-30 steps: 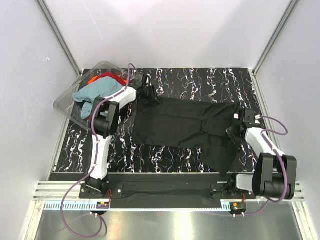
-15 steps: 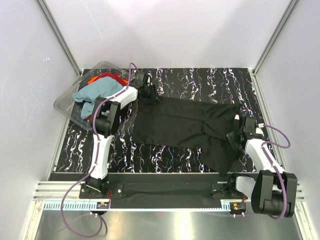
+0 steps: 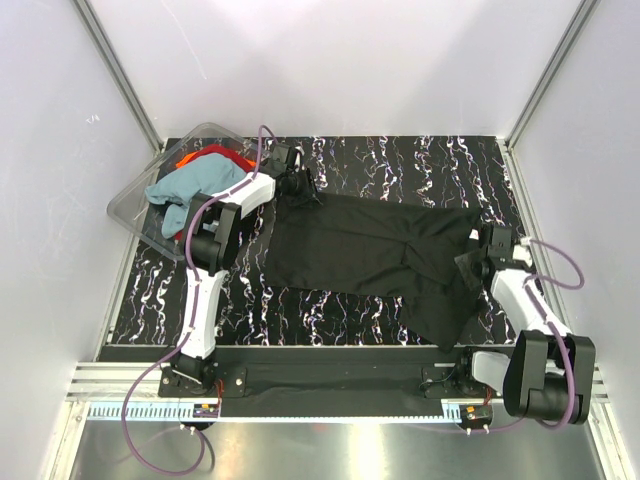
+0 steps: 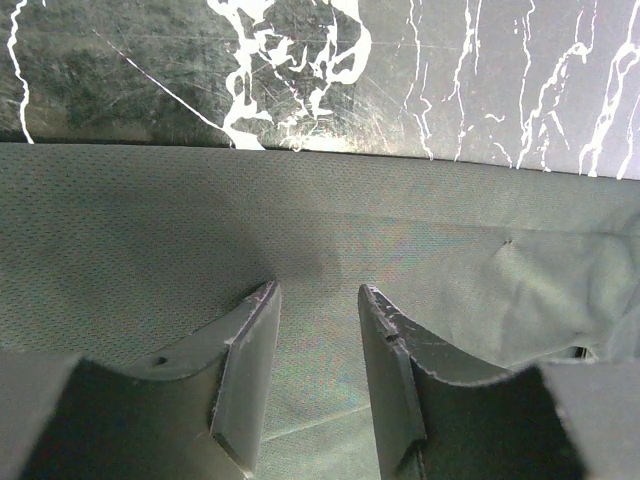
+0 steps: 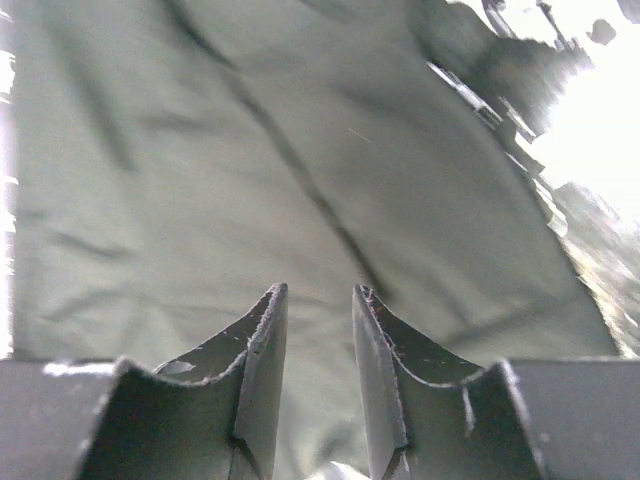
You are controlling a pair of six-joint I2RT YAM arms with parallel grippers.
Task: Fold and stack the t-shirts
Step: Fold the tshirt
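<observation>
1. The black t-shirt [image 3: 370, 255] is out on the marbled table [image 3: 400, 160]. It starts just beside the clear tub [image 3: 135, 215] and stretches well away from it.
2. The teal-blue shirt [image 3: 195, 185] and the red-orange shirt [image 3: 205, 156] are both in the tub. The teal one slumps over the tub's rim and the red one sits behind it.
3. The left gripper [image 4: 318, 288] is at the black shirt's corner nearest the tub. Its wrist view shows the fingers spread with just flat cloth in the gap, so nothing is pinched.
4. The right gripper [image 5: 318, 289] is over the end of the shirt farthest from the tub. Its fingers are parted too, with wrinkled cloth below them and none of it caught between them.
5. This looks like the lay-it-flat step for shirt number one. No fold has been made yet, and nothing is stacked.
6. The end away from the tub is a mess, with a lopsided flap and some creases. The tub end lies smooth with a straight hem.
7. The next move probably calls for the right arm to pinch an edge and tug it away from the tub to square the shirt up. The left gripper would pin or grip its corner so the whole shirt doesn't slide.
8. After that, both grippers would need a matching pair of corners for the first fold.
</observation>
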